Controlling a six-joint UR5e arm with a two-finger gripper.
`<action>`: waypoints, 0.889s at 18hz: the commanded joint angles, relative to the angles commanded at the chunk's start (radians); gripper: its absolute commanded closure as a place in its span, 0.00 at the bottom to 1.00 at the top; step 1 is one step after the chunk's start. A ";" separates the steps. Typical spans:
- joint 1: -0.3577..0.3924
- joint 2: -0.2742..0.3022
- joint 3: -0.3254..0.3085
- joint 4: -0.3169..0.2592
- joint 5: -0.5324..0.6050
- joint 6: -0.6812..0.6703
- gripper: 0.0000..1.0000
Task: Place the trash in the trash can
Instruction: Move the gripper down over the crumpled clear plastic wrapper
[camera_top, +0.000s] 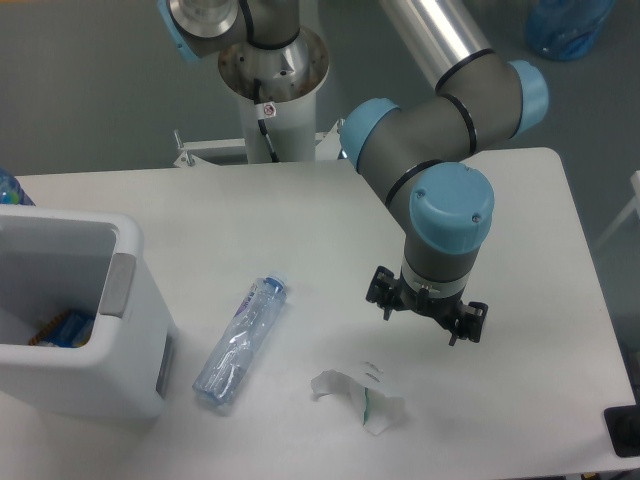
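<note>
Trash can (125, 300): left side cut off by the frame edge; only part of its inside shows. Something orange and blue lies in it, half hidden by the near wall, too small to identify.

Gripper (428, 318): seen from above, both fingers show below the wrist housing, spread wide apart.

Above the trash can, a blue object at the left edge is cut off.

Far from the trash can, at the top right corner, a blue container is cropped. A dark object is clipped at the lower right edge. Arm base cropped at top.
</note>
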 joint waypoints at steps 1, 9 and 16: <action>0.000 0.002 -0.005 0.002 0.005 0.000 0.00; -0.031 0.012 -0.083 0.121 0.005 -0.073 0.00; -0.084 -0.017 -0.170 0.319 0.034 -0.173 0.00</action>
